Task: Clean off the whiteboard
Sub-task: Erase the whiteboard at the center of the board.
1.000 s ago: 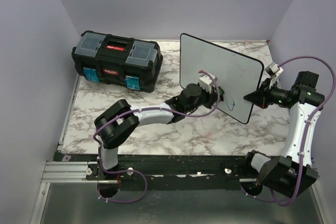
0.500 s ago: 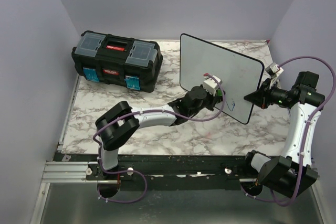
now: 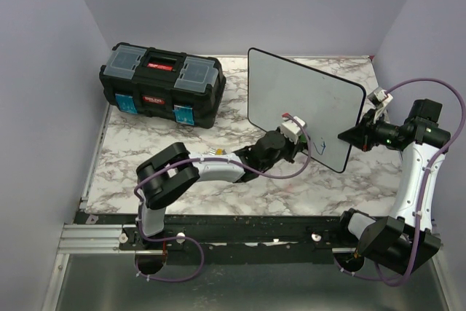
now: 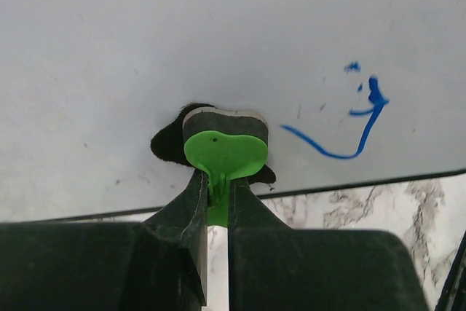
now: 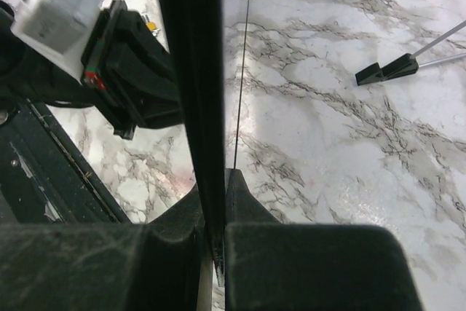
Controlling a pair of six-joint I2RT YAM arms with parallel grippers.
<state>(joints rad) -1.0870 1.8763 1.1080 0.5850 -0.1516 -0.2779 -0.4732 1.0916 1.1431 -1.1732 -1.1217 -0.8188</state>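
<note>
**Wiping pass has come down low; nearly done, not finished**

The large white rectangular whiteboard with a thin black rim (image 3: 306,96) stands upright on edge, toward the right rear of the marble-patterned table (image 3: 240,180). Its top-left corner has nudged slightly left in the last second. On the wrist view most of its face (image 4: 145,34) is bare, but a curling blue marker stroke (image 4: 349,132) sits near the lower rim.

My left gripper (image 4: 218,180) is clamped tight on the green plastic tab of a small felt-backed eraser (image 4: 224,143), pad against the board. Over the last second it (image 3: 293,135) has slid a little further down toward the lower rim. The pad now sits just left of the stroke, not on it, so I judge one more sideways pass is needed.

My right gripper (image 3: 355,133) pinches the board's right rim (image 5: 186,71), fully closed, unmoved. The black plastic toolbox with grey lid trays (image 3: 162,85) sits well apart at rear left.
</note>
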